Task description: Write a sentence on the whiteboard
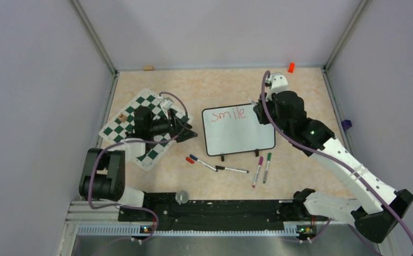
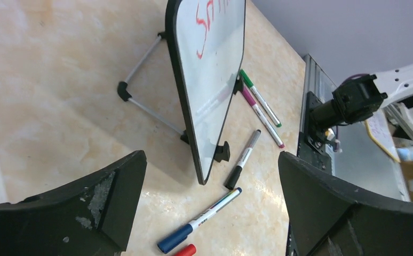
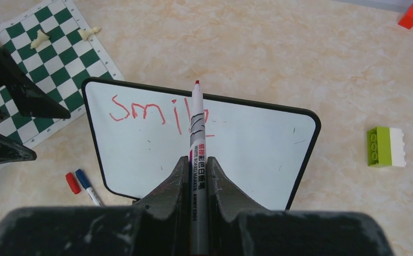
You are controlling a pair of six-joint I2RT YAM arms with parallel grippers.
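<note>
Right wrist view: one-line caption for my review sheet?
Right hand grips a red-tipped marker; behind it, the whiteboard shows red lettering reading "Smile".

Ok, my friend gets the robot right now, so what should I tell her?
Left gripper: open, empty, just left of the whiteboard.
Right gripper: shut on the red marker, with its tip near the end of the writing.
Whiteboard: standing on its feet between the arms, with spare markers lying in front.
Done: one red word, "smile", at the top left.
Left: the rest of the sentence. Most of the board is blank.
</note>
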